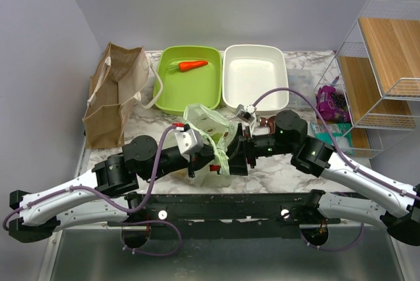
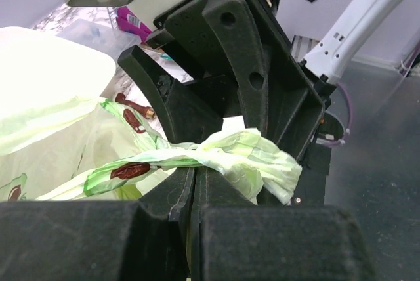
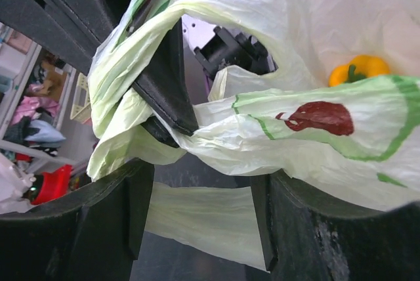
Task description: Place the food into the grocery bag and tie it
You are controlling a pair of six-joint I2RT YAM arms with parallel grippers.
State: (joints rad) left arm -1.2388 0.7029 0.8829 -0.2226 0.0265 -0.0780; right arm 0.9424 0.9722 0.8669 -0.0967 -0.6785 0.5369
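Note:
The grocery bag (image 1: 202,122), pale green with avocado prints, stands in the middle of the table between both grippers. A yellow bell pepper (image 3: 357,69) shows through its wall; the tomatoes and cabbage are hidden. My left gripper (image 2: 195,177) is shut on a twisted handle (image 2: 236,153) of the bag, over the front part of the bag in the top view (image 1: 211,159). My right gripper (image 3: 200,186) is open, close against the left one (image 1: 233,153). A flat handle strip (image 3: 203,218) spans between its fingers and another handle (image 3: 289,130) drapes over them.
A brown paper bag (image 1: 113,94) stands at the far left. A green tray (image 1: 167,100) holds a carrot (image 1: 193,65); a white tray (image 1: 254,74) sits beside it. A wire rack (image 1: 384,71) and snack packets (image 1: 333,102) are at the right.

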